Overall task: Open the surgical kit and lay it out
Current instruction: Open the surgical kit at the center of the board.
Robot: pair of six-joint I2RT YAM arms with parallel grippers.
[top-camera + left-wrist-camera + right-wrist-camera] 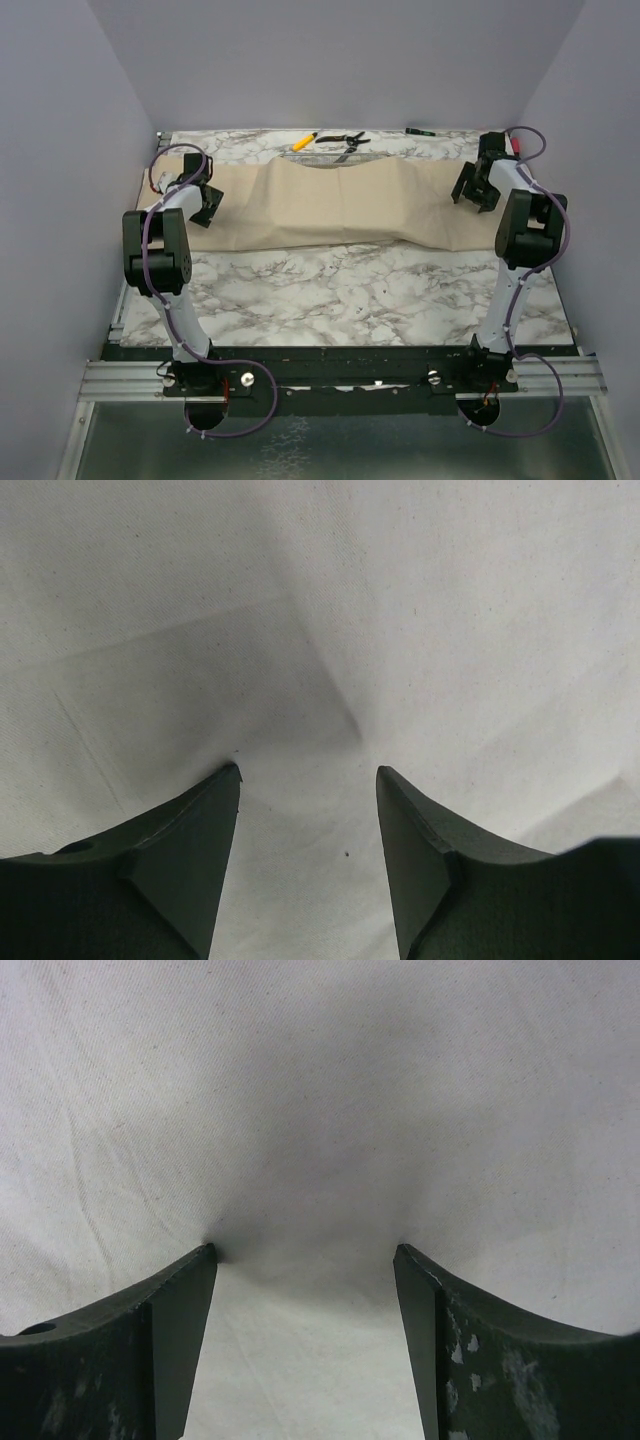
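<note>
The surgical kit's beige cloth wrap lies as a wide strip across the far half of the table, with a raised fold at its middle. What looks like a clear tray's rim peeks out at the cloth's far edge; the rest of the kit is hidden. My left gripper is at the cloth's left end. In the left wrist view it is open, tips down on the cloth. My right gripper is at the right end, open, tips pressing into the cloth. Nothing is pinched between either pair of fingers.
Black-handled pliers and a yellow pen lie just behind the cloth at the back. A small dark green item sits at the back right. Bare marble tabletop stretches between the cloth and the arm bases. Walls close in the sides.
</note>
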